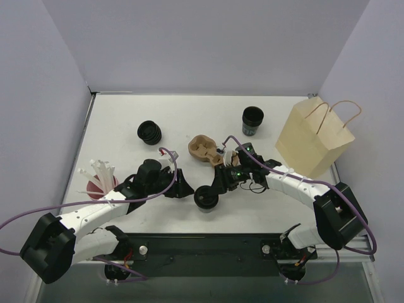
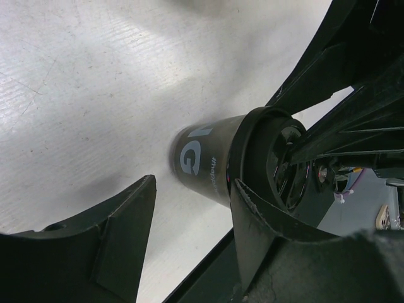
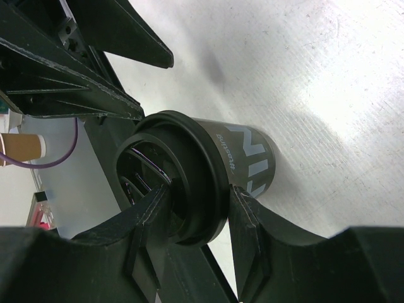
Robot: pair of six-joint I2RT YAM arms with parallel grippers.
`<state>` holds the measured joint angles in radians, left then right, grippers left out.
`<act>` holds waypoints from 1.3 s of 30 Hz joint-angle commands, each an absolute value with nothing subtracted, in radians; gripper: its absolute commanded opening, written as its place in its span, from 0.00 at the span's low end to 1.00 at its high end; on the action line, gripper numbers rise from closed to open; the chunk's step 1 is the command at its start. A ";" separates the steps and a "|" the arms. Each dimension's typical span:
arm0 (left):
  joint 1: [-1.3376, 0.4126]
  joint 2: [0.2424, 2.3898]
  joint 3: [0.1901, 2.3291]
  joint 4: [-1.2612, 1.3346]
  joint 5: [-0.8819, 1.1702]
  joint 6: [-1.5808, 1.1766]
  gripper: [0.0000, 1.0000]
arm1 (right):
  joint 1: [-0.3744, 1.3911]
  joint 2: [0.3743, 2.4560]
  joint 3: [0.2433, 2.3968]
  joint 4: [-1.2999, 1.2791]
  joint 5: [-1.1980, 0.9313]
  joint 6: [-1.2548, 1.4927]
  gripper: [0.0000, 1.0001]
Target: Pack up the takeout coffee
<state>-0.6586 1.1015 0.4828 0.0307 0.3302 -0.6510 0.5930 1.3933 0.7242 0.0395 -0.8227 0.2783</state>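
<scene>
- Top external: the takeout coffee (image 1: 206,197), a black cylindrical cup with a round lid, stands upright on the matte white table (image 1: 189,113) near its front edge, between two bent arms. Pale walls enclose the table.
- Left wrist: the left gripper (image 2: 192,189) is spread, with the takeout coffee just beyond its fingertips.
- Right wrist: the right gripper (image 3: 197,205) pinches the takeout coffee at the lid rim.

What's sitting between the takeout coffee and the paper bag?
The right arm: its pincer clamps the takeout coffee, and its forearm crosses toward the paper bag. The top view shows it.
</scene>
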 commanded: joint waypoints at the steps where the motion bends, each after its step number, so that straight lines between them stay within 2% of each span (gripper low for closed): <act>1: -0.657 1.078 0.457 0.124 0.376 -0.672 0.60 | 0.607 1.401 0.741 0.005 -0.770 0.233 0.31; 24: -0.657 1.057 0.407 0.228 0.416 -0.756 0.59 | 0.612 1.394 0.727 0.012 -0.756 0.249 0.29; 31: -0.667 1.118 0.339 0.340 0.436 -0.796 0.53 | 0.611 1.394 0.716 0.026 -0.750 0.252 0.29; 39: -0.764 1.154 0.304 0.316 0.306 -0.807 0.47 | 0.611 1.394 0.647 0.096 -0.735 0.271 0.27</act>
<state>-0.6926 1.1202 0.3298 0.3424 0.3828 -0.8124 0.6014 1.3872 0.7120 0.0608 -0.8078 0.2871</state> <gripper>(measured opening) 0.492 0.374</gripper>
